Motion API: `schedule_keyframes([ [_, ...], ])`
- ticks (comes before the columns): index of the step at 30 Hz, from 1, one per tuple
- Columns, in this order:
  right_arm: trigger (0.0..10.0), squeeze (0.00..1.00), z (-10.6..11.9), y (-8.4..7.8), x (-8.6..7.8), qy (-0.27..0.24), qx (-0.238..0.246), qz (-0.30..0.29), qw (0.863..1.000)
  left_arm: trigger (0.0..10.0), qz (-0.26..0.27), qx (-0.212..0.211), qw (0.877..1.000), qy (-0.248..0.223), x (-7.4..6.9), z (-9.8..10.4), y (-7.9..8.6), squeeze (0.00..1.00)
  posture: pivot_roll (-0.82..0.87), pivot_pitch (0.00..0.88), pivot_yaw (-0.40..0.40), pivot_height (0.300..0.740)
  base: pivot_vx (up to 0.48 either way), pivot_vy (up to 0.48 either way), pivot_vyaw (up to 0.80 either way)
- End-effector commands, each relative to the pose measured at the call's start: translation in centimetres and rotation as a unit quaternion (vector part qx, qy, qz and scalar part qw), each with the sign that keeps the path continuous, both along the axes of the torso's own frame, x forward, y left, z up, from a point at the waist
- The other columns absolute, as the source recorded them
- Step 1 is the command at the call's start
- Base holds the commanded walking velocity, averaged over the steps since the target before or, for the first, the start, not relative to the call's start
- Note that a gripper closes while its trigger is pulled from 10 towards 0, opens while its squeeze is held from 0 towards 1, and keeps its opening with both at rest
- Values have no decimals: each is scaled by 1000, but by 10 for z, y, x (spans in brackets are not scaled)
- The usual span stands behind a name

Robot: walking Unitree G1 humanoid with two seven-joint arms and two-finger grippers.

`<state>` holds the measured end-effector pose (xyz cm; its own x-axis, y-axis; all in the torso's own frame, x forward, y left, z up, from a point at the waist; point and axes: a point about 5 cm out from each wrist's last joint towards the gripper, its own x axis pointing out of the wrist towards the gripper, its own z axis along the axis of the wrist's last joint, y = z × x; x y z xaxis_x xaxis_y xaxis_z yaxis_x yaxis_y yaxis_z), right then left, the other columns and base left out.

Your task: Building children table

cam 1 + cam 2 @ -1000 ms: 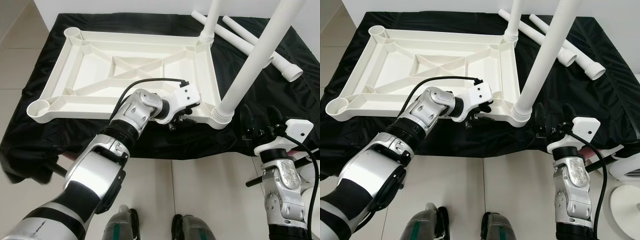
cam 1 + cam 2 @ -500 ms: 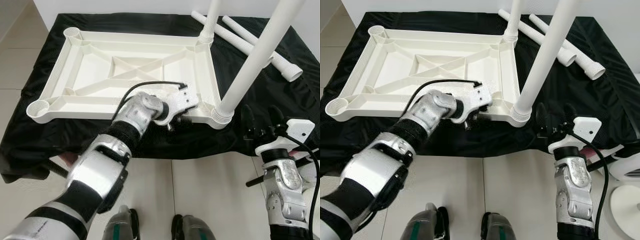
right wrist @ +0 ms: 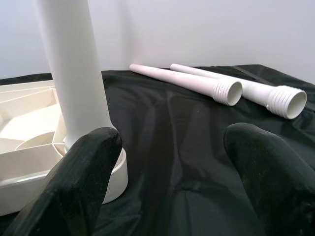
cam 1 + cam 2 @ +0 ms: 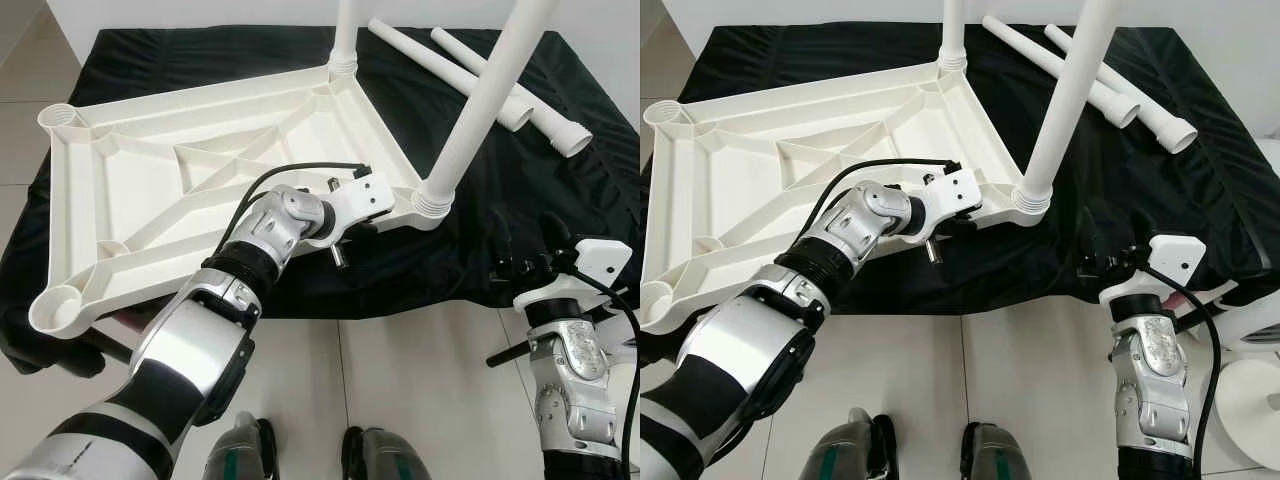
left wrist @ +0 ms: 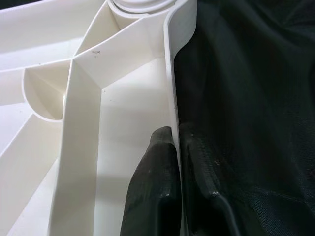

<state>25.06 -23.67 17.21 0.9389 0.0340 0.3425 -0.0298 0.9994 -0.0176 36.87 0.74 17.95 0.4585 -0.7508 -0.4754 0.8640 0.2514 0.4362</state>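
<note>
Swung round since a second ago, the white ribbed plastic tabletop (image 4: 200, 190) now lies skewed on the black cloth-covered table (image 4: 480, 240), its near left corner socket (image 4: 57, 308) hanging past the table's front edge. It lies underside up, with two white plastic legs (image 4: 480, 100) standing in the right-hand sockets. Two more loose white tube legs (image 4: 500, 75) lie on the cloth at the far right.

At the near rim, the left gripper (image 5: 174, 162) has its fingers pinched narrow on the thin rim wall, one inside, one outside. Beside the near standing leg, the right gripper (image 3: 172, 167) hovers with fingers spread wide, holding nothing.

I judge the moulded tabletop light and stiff, but smooth and likely slippery on the cloth. The rim wall or a rib looks the best place to grip; the upright legs may lever it over.

Both standing legs are cut off above, and the overhanging corner's support is hard to make out.
</note>
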Motion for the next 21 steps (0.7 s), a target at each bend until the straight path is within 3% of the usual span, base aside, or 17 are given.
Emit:
schedule_keyframes([
  [1, 10000, 0, 1, -3, 1, 4, -6, 1, 1000, 10000, 38, 6, 999, -36, 3, -8, 10, 0, -76, 127, 19, 740, 0, 0, 0],
  [3, 10000, 0, 5, -4, 5, 3, -14, 13, 1000, 10000, 1, 1, 999, -33, -4, -12, 16, 0, -74, 126, 15, 740, 0, 0, 0],
  [11, 10000, 0, 20, -5, 17, -3, -24, 42, 999, 10000, -45, 2, 999, -29, -15, -19, 24, 0, -66, 121, 4, 740, 0, 0, 0],
  [12, 10000, 0, 25, -2, 24, 6, -23, 78, 997, 10000, -63, 2, 997, -36, -21, -20, 23, 0, -61, 119, -4, 740, 0, 0, 0],
  [17, 10000, 0, 24, 7, 28, 27, -40, 142, 989, 10000, -68, 0, 997, -36, -23, -20, 19, 0, -53, 117, -15, 740, 0, 0, 0],
  [21, 10000, 0, 12, 22, 29, 65, -57, 225, 970, 10000, -59, -2, 997, -52, -23, -19, 14, 0, -40, 108, -40, 740, 0, 0, 0],
])
